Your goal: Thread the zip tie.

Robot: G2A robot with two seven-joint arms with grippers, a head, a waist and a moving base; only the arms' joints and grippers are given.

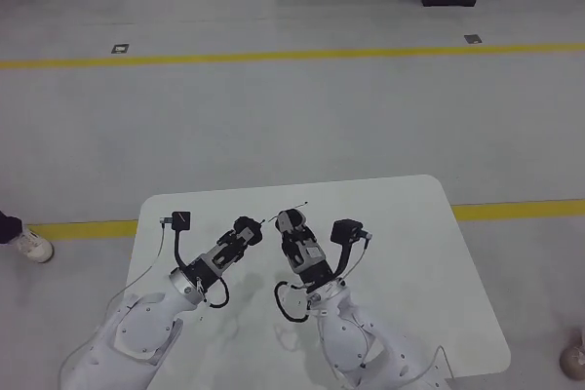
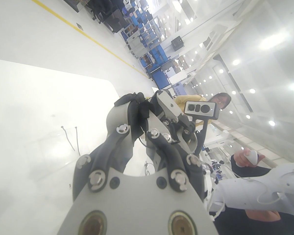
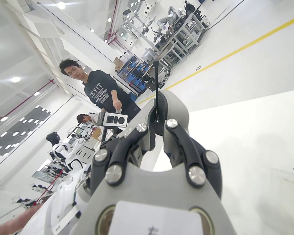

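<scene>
The zip tie (image 3: 156, 84) is thin matt black plastic; the tabletop (image 1: 409, 224) smooth white; the right tool (image 3: 159, 101) grey plastic with shiny metal screws.

White lettering on a man's black shirt is partly legible, about 'GEYIT'. A white label (image 3: 159, 217) on the base of the right gripper (image 3: 157, 110) bears a dark mark, cut off and unreadable.

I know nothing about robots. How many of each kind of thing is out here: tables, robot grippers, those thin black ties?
Table: 1
Grippers: 2, the left gripper and the right gripper
Zip ties I can make out: 3, one held by the right gripper, two lying on the table
Total: 6
</scene>
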